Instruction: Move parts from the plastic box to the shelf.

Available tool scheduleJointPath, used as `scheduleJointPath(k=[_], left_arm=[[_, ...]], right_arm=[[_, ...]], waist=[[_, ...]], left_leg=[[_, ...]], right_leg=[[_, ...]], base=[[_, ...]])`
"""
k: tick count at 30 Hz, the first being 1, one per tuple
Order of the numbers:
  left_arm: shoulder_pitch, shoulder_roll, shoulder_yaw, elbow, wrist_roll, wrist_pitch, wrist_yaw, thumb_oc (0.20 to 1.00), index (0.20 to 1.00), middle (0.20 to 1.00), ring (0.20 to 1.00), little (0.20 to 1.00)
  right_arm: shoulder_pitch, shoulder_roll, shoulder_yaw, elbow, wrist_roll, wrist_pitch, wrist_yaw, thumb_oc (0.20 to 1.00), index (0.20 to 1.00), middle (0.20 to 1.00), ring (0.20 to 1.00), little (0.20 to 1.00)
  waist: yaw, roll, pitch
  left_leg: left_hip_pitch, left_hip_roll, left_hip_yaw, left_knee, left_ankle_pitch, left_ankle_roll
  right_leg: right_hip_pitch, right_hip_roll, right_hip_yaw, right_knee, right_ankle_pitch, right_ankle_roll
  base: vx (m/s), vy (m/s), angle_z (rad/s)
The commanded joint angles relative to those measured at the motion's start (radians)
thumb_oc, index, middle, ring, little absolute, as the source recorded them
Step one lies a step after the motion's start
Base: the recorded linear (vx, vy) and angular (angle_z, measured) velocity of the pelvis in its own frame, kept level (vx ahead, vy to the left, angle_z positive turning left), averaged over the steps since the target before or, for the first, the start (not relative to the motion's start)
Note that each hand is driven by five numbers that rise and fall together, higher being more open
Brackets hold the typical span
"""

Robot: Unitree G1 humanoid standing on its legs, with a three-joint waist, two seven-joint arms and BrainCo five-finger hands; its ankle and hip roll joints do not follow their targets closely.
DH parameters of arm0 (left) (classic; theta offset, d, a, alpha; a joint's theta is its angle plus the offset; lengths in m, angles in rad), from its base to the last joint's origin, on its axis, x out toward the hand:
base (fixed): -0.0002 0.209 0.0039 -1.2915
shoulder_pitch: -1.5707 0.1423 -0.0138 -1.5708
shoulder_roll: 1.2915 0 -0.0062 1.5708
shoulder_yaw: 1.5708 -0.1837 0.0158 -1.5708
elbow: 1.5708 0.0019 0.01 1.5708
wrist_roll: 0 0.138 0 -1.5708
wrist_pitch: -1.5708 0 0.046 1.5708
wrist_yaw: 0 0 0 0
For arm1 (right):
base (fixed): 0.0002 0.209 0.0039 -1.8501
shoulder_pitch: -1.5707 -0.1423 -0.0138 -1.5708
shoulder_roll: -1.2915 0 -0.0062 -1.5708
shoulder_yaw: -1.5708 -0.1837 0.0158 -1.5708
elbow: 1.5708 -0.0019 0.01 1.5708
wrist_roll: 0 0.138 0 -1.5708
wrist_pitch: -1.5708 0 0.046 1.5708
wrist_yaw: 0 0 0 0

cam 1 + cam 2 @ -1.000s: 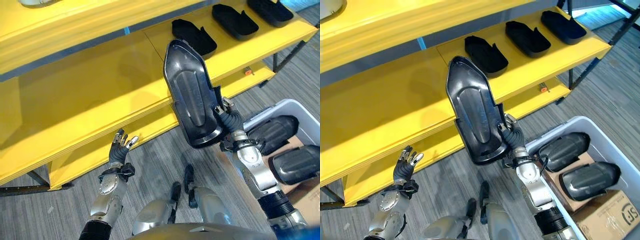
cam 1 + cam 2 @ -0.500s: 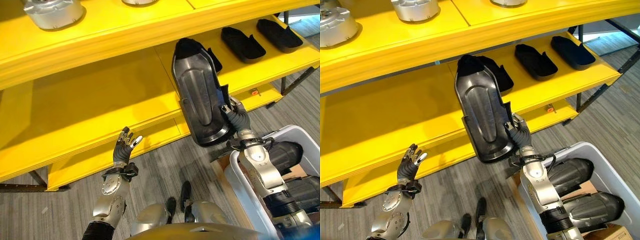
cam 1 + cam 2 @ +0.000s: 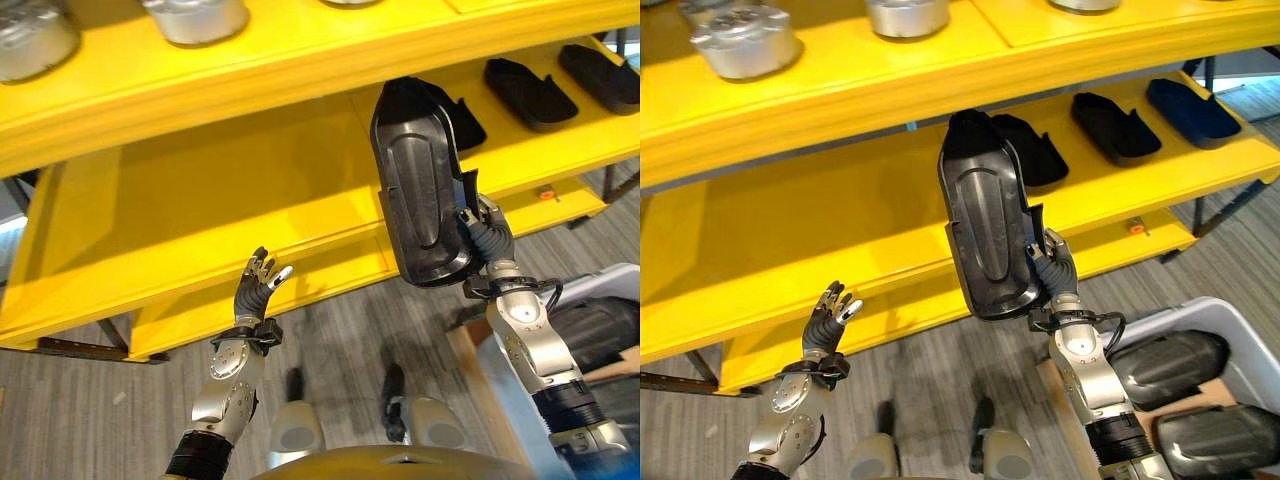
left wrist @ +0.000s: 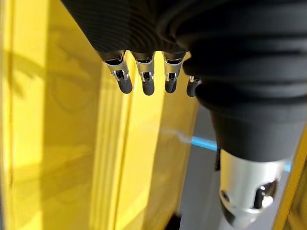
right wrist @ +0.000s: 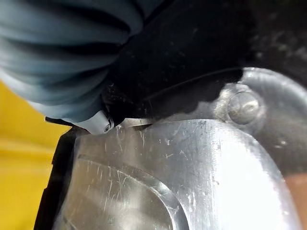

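Observation:
My right hand (image 3: 487, 240) is shut on the lower rim of a long black moulded part (image 3: 418, 190), held upright in front of the yellow shelf (image 3: 200, 200). The part's top reaches the middle shelf level, just before another black part (image 3: 1035, 155) lying there. Close up, the held black part (image 5: 158, 191) shows against my right hand (image 5: 72, 57). My left hand (image 3: 256, 292) is raised with fingers (image 4: 144, 81) straight, open and empty, before the shelf's lower edge. The grey plastic box (image 3: 1185, 315) at lower right holds more dark parts (image 3: 1165, 358).
Two more black parts (image 3: 528, 92) lie further right on the middle shelf. Silver round metal parts (image 3: 745, 42) stand on the top shelf. A small orange piece (image 3: 546, 193) sits on the lower shelf edge. Cardboard (image 3: 612, 365) lies in the box.
The camera has lifted, showing more of the top shelf. My right hand has carried the black part up and closer to the middle shelf. The left hand stays raised and open.

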Motion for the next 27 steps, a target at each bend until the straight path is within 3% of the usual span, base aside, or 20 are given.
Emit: scheduleJointPath(k=[1, 7, 13, 16, 22, 27], left_arm=[[0.037, 0.064, 0.024, -0.100, 0.029, -0.052, -0.013, 1.000, 1.000, 1.000, 1.000, 1.000], [0.011, 0.089, 0.013, -0.119, 0.025, -0.057, -0.005, 1.000, 1.000, 1.000, 1.000, 1.000], [-0.019, 0.110, 0.001, -0.136, 0.010, -0.067, 0.006, 1.000, 1.000, 1.000, 1.000, 1.000], [-0.018, 0.128, -0.011, -0.153, -0.014, -0.071, 0.005, 1.000, 1.000, 1.000, 1.000, 1.000], [-0.025, 0.158, -0.031, -0.174, -0.041, -0.079, 0.003, 1.000, 1.000, 1.000, 1.000, 1.000], [-0.055, 0.181, -0.053, -0.208, -0.063, -0.102, 0.011, 1.000, 1.000, 1.000, 1.000, 1.000]], right_arm=[[-0.060, 0.021, -0.011, -0.062, -0.013, -0.052, -0.004, 0.200, 0.200, 0.200, 0.200, 0.200], [-0.143, 0.014, 0.009, 0.020, -0.001, -0.031, -0.018, 0.200, 0.200, 0.200, 0.200, 0.200], [-0.274, 0.006, 0.039, 0.143, 0.042, -0.016, -0.045, 0.200, 0.200, 0.200, 0.200, 0.200], [-0.386, -0.001, 0.057, 0.246, 0.120, -0.013, -0.062, 0.200, 0.200, 0.200, 0.200, 0.200], [-0.598, -0.091, 0.064, 0.390, 0.157, -0.007, -0.095, 0.200, 0.200, 0.200, 0.200, 0.200], [-0.856, -0.202, 0.071, 0.578, 0.205, -0.012, -0.149, 0.200, 0.200, 0.200, 0.200, 0.200]], waist=[[0.021, -0.059, -0.042], [0.048, -0.077, -0.034], [0.103, -0.097, -0.013], [0.153, -0.101, 0.009], [0.198, -0.093, 0.047], [0.227, -0.066, 0.113]], left_leg=[[-0.044, -0.010, 0.028, 0.070, 0.013, -0.005], [-0.086, -0.044, 0.016, 0.106, -0.012, 0.013], [-0.142, -0.071, -0.025, 0.115, -0.008, 0.017], [-0.179, -0.081, -0.048, 0.126, -0.005, 0.018], [-0.231, -0.092, -0.075, 0.155, -0.007, 0.018], [-0.293, -0.096, -0.090, 0.207, -0.018, 0.023]], right_leg=[[0.134, -0.110, 0.018, -0.034, -0.031, 0.121], [0.135, -0.141, 0.000, -0.030, -0.031, 0.136], [0.134, -0.156, -0.050, -0.041, -0.025, 0.141], [0.127, -0.159, -0.079, -0.038, -0.025, 0.143], [0.098, -0.164, -0.103, -0.009, -0.034, 0.140], [0.013, -0.177, -0.101, 0.089, -0.061, 0.133]], base=[[0.07, 0.126, 0.16], [0.05, 0.098, 0.16], [0.02, 0.007, 0.33], [0.02, -0.023, 0.23], [0.00, -0.018, 0.22], [-0.06, -0.005, 0.07]])
